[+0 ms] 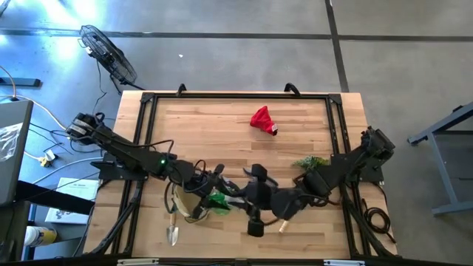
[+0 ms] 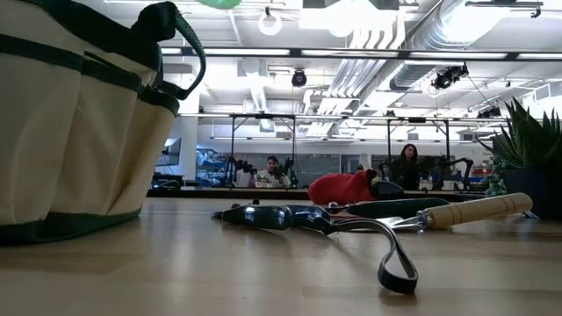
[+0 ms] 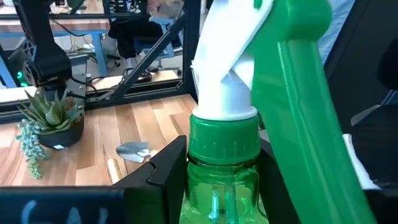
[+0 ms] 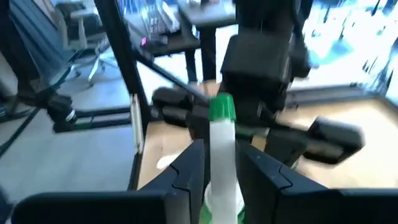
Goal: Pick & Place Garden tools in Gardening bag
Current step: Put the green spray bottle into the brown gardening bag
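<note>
The bright green spray bottle (image 1: 219, 200) with a white head and green trigger is up in the air beside the tan canvas bag (image 1: 179, 199), which stands on the table (image 2: 79, 132). My left gripper (image 1: 203, 188) is shut on the bottle (image 3: 224, 155). My right gripper (image 1: 244, 198) comes from the right and closes on the same bottle (image 4: 221, 155). A trowel (image 1: 172, 233) lies near the front edge. Pruners (image 2: 290, 217) and a second, wooden-handled trowel (image 2: 474, 211) lie on the table. The red cloth item (image 1: 262, 120) lies toward the far side. My left gripper pinches the bottle at its green collar and neck (image 3: 221, 146), one finger on each side, just under the white head. The bottle is lifted clear of the table. My right gripper has the white part of the bottle's head (image 4: 222, 143) between its two fingers (image 4: 186, 171). The bottle runs along the fingers, with its green tip (image 4: 221, 106) pointing away from the wrist.
A leafy green plant (image 1: 310, 161) stands at the right, also seen in the low view (image 2: 527, 149). Black frame rails run along the table's edges (image 1: 236, 94). People sit far behind the table in the room (image 2: 408, 162).
</note>
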You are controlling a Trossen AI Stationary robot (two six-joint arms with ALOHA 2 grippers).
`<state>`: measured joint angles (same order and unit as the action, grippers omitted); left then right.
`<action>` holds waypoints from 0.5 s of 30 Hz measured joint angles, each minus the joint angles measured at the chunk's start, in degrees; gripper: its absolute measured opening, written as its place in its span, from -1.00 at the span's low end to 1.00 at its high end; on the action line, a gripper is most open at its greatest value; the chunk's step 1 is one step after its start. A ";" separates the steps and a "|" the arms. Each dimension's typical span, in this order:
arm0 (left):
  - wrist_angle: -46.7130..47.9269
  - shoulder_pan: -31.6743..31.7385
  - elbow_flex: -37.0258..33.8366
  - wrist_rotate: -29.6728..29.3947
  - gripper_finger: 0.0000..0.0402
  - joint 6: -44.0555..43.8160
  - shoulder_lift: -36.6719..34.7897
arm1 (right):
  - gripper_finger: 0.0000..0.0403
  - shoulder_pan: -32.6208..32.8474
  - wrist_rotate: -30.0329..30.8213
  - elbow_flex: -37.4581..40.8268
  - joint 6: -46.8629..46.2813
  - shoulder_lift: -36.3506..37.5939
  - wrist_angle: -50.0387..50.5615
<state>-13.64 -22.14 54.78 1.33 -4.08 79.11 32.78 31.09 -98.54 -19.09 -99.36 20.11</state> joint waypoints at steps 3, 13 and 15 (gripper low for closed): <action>2.01 -0.07 -0.32 -1.52 -0.26 -0.45 0.26 | -0.61 1.77 3.81 -0.21 4.78 0.58 -2.84; 4.26 -0.47 -0.26 -2.92 -0.26 -0.95 -3.37 | -0.61 6.24 4.80 -0.17 16.57 0.47 -12.01; 5.73 -1.62 -0.26 -5.81 -0.26 -1.23 -5.78 | -0.61 7.64 4.62 -0.17 19.42 0.47 -13.28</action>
<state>-7.91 -23.76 54.52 -4.48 -5.31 73.33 40.43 35.71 -98.72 0.33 -98.89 6.83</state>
